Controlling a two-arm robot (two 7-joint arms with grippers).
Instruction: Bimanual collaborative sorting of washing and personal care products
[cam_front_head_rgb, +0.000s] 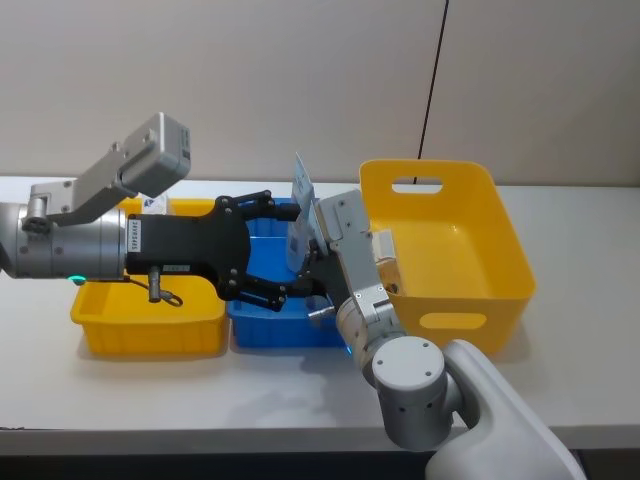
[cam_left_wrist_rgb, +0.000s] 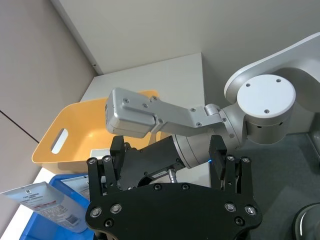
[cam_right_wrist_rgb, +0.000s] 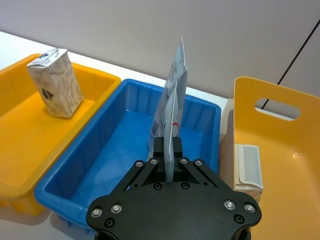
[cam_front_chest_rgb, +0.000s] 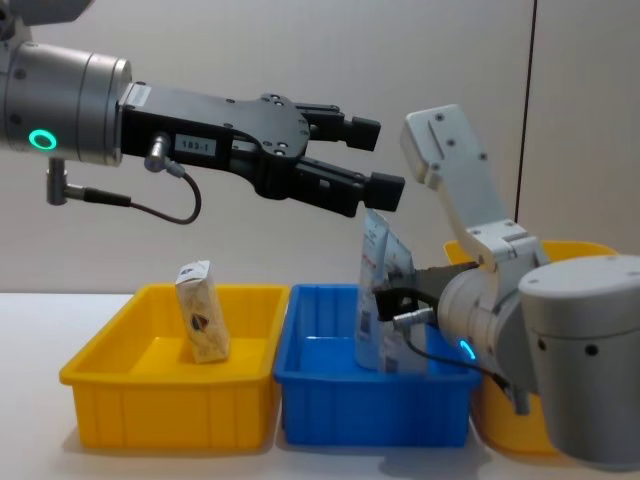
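Observation:
Two tall slim pale-blue-and-white pouches (cam_right_wrist_rgb: 172, 95) stand upright, pressed together, over the blue bin (cam_right_wrist_rgb: 115, 150). My right gripper (cam_right_wrist_rgb: 169, 146) is shut on the side edge of one pouch; in the chest view these pouches (cam_front_chest_rgb: 376, 290) reach down into that bin (cam_front_chest_rgb: 330, 410). The left gripper (cam_front_chest_rgb: 375, 155) hovers open just above and left of the pouch tops, holding nothing. It spans the blue bin in the head view (cam_front_head_rgb: 280, 245). A grey-white speckled block pack (cam_right_wrist_rgb: 55, 82) stands in the left yellow bin (cam_right_wrist_rgb: 20, 145). A small cream pack (cam_right_wrist_rgb: 248, 165) lies in the right yellow bin (cam_right_wrist_rgb: 285, 165).
Three bins sit side by side on the white table (cam_front_head_rgb: 150, 400): the low yellow one (cam_front_head_rgb: 150, 325), the blue one (cam_front_head_rgb: 285, 330) and the tall handled yellow one (cam_front_head_rgb: 450, 240). A wall stands close behind. A black seam runs down the wall at the back.

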